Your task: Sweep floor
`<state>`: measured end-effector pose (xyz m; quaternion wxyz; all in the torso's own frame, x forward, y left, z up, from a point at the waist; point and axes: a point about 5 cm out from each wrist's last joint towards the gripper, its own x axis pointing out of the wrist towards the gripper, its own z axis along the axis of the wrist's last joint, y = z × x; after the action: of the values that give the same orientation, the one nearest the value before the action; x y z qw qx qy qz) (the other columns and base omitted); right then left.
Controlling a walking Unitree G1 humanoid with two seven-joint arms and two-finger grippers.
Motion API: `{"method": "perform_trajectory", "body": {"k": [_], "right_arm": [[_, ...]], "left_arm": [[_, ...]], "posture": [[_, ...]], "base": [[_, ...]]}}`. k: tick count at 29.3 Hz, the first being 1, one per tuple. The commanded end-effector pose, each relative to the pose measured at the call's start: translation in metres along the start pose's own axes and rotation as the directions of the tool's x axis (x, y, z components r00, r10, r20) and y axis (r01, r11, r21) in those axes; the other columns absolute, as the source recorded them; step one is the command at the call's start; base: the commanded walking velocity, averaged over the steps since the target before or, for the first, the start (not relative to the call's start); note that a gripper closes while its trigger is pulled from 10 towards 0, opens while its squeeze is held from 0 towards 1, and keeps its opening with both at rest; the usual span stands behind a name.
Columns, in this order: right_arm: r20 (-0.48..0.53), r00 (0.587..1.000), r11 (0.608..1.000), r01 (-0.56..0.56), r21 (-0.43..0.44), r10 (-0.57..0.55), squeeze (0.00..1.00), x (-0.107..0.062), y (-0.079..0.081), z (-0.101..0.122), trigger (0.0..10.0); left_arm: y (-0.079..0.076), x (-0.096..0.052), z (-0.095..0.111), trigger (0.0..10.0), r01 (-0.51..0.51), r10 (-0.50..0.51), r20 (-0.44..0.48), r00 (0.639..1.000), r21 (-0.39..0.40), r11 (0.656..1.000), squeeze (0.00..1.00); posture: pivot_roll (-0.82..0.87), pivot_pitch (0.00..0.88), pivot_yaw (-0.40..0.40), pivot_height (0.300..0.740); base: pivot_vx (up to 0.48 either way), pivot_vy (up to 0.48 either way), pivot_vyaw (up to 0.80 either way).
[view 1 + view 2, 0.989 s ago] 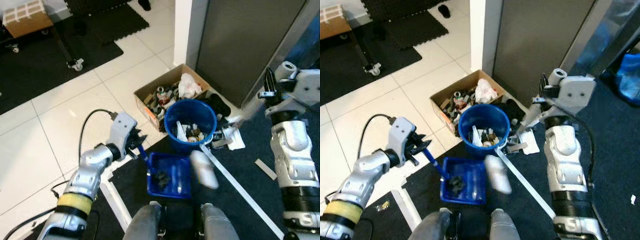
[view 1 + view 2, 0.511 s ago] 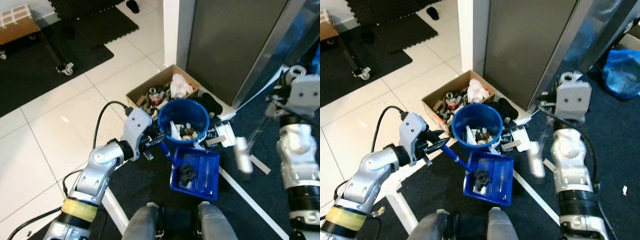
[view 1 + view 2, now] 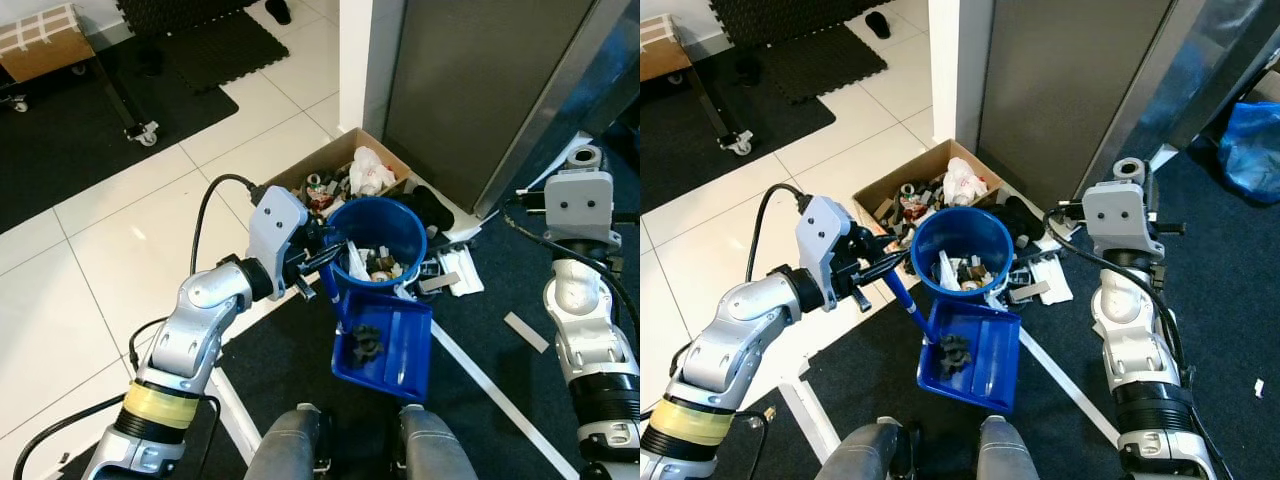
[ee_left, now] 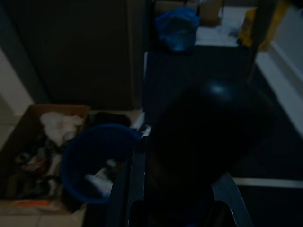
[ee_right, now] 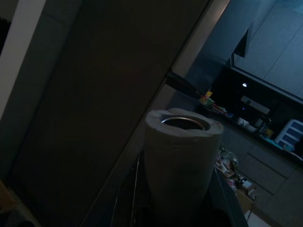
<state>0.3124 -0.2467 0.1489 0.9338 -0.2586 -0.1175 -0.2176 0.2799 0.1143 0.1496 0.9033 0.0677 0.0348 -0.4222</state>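
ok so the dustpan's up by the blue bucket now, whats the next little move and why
Probably lift the dustpan higher, keeping its load in the tray, to bring it above the blue bucket. The left gripper holds the pan by its blue handle, with the pan's far edge at the bucket's near rim, and a dark clump of debris lies in the tray. The bucket already holds rubbish, which suggests it is the dump spot.
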Motion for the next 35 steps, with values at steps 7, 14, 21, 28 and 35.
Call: {"method": "perform_trajectory", "body": {"k": [7,14,21,28,35], "right_arm": [[0.018,0.999,0.999,-0.041,-0.013,0.041,0.0,-0.003,0.009,-0.002,10.0],[0.023,0.999,0.999,-0.032,-0.022,0.033,0.0,-0.002,0.009,-0.003,10.0],[0.042,0.999,0.998,-0.03,-0.063,0.032,0.0,-0.002,0.011,-0.005,10.0],[0.045,0.998,0.996,-0.027,-0.087,0.031,0.0,-0.002,0.011,-0.008,10.0],[0.047,0.998,0.995,-0.032,-0.097,0.037,0.0,-0.003,0.013,-0.01,10.0]], "left_arm": [[-0.026,0.006,0.02,10.0,0.096,-0.09,0.096,0.991,-0.061,0.994,0.0],[-0.031,0.006,0.032,10.0,0.102,-0.097,0.129,0.987,-0.038,0.994,0.0],[-0.03,0.006,0.069,10.0,0.126,-0.131,0.215,0.968,0.038,0.991,0.0],[-0.018,0.002,0.108,10.0,0.092,-0.132,0.301,0.944,0.145,0.985,0.0],[-0.012,0.0,0.13,10.0,0.065,-0.128,0.353,0.927,0.186,0.98,0.0]], "posture": [[-0.04,0.139,0.018,0.74],[-0.04,0.14,0.016,0.74],[-0.03,0.135,0.016,0.74],[-0.03,0.129,0.016,0.74],[-0.04,0.122,0.016,0.74]], "base": [[0.0,0.0,0.0],[0.0,0.0,0.0],[0.0,0.0,0.0],[0.0,0.0,0.0],[0.0,0.0,0.0]]}}
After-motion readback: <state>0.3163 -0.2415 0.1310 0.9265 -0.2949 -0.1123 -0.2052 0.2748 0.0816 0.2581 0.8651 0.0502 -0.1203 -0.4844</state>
